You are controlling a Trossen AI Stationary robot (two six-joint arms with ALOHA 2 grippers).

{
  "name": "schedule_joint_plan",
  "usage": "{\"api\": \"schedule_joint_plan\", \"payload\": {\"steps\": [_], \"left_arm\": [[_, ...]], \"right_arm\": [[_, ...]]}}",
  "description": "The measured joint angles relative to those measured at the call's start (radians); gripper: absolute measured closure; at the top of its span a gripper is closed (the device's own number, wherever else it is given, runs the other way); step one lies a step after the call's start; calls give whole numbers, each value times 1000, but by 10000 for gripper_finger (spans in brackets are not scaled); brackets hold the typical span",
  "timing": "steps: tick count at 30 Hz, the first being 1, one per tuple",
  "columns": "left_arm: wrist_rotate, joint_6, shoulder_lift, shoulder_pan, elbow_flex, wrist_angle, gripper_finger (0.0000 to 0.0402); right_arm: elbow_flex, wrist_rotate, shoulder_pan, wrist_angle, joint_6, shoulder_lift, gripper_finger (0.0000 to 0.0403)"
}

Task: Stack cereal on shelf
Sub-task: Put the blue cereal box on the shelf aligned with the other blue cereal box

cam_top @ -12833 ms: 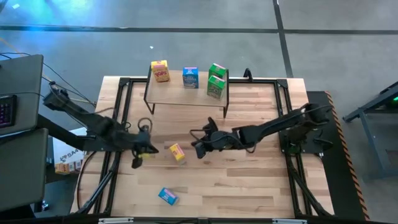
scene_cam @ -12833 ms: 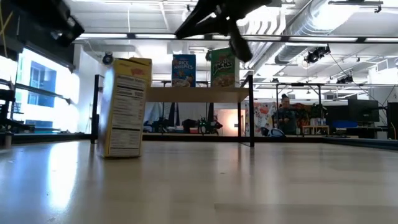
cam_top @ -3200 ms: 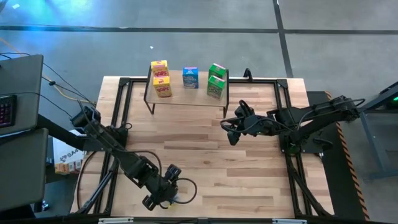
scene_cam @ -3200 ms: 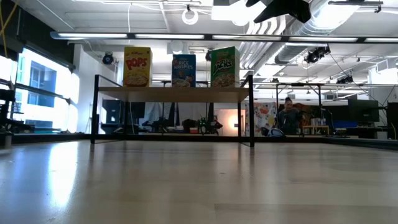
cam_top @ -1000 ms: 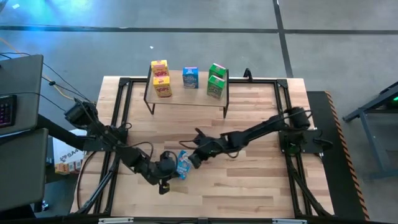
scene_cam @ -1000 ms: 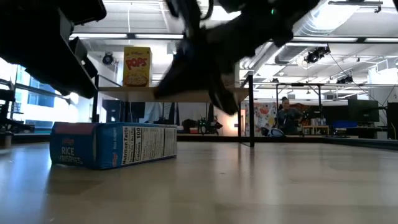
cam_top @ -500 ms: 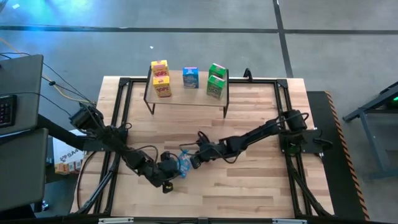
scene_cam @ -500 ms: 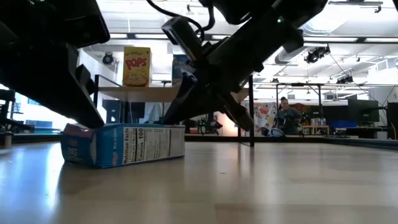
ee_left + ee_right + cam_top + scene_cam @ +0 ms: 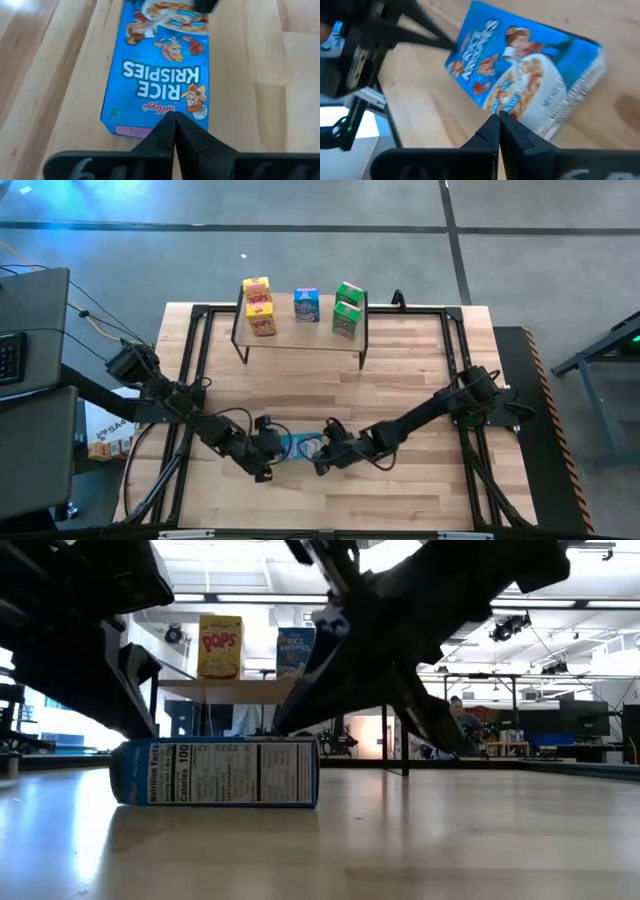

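Observation:
A blue cereal box point(image 9: 298, 446) lies flat on its back on the tabletop, long axis left to right, near the table's near edge; the low view shows its side panel point(image 9: 215, 772). My left gripper point(image 9: 272, 450), shut, is at the box's left end. My right gripper point(image 9: 322, 452), shut, is at its right end. The shelf point(image 9: 300, 328) stands at the far edge and carries two yellow boxes point(image 9: 260, 310), one blue box point(image 9: 306, 305) and two green boxes point(image 9: 348, 310). My left gripper point(image 9: 173, 117) has its shut fingertips on the box's top face, at the end below the printed name point(image 9: 165, 107), slanting down from the table's left. The box lies flat on the table. My right gripper point(image 9: 498, 116) has its shut fingertips at a long edge of the top face, by the bowl picture point(image 9: 512, 95), slanting down from the right. Whether it presses on the box or only rests there, I cannot tell.
A black metal frame point(image 9: 195, 370) runs along the table's left, right and far sides. Bare wood point(image 9: 400, 380) lies between the shelf and the arms. In the low view a person point(image 9: 460, 725) shows in the room far behind the table.
The blue box has turned about on the table while lying flat: its long axis now runs left to right and only its side panel faces the low camera. My right gripper has moved toward the near edge, down to the box's right end. My left gripper has moved down to the left end.

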State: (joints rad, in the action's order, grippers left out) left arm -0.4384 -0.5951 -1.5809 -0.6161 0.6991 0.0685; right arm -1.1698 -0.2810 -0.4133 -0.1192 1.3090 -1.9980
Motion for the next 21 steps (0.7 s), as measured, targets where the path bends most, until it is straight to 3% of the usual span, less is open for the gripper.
{"api": "schedule_joint_plan", "payload": {"steps": [9,15,18,21], "left_arm": [[24,49,135,11,-1,112,401],[-75,-109,207,-9,-4,371,401],[-86,-168,210,-19,-48,341,401],[-63,-198,203,-26,-116,182,401]], "right_arm": [[-2,-19,8,92,-79,96,403],[0,-10,10,249,-27,107,403],[0,0,10,242,-26,96,403],[0,-5,10,200,-34,95,403]]}}
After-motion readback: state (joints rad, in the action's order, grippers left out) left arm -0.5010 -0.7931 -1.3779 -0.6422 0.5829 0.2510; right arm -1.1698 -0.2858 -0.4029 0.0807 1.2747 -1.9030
